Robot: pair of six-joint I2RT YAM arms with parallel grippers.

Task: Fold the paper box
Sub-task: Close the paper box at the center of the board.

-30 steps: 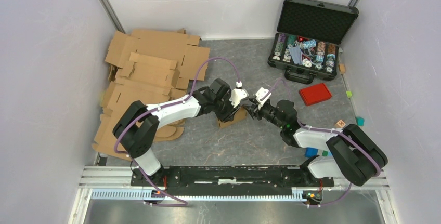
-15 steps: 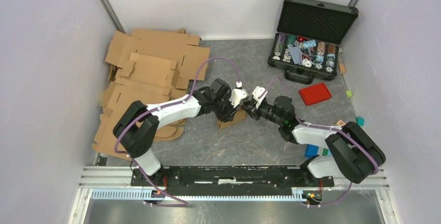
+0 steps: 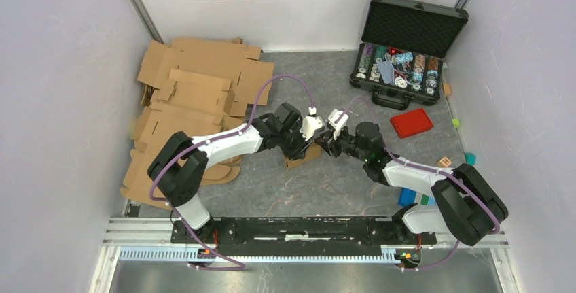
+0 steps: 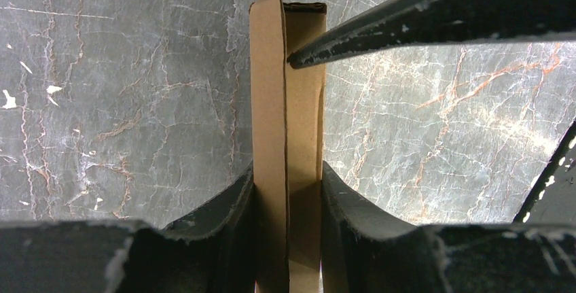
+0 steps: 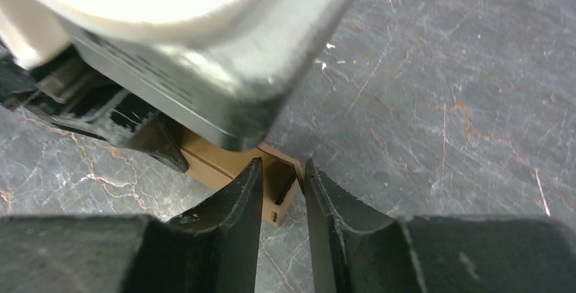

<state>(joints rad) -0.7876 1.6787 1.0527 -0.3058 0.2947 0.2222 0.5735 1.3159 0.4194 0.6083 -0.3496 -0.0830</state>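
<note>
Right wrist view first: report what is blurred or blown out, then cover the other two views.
Right wrist view: the left arm's pale housing is close, blurred and overexposed; the paper box below is sharper. Left wrist view: box and marbled table crisp, near jaws dark. Top view: even light, no glare.

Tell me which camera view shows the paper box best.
Left wrist: the paper box fills the centre of the frame, edge-on and clamped in the left tool. The top external view shows only a small brown piece of it. The right wrist view shows one corner past the right tool.
</note>
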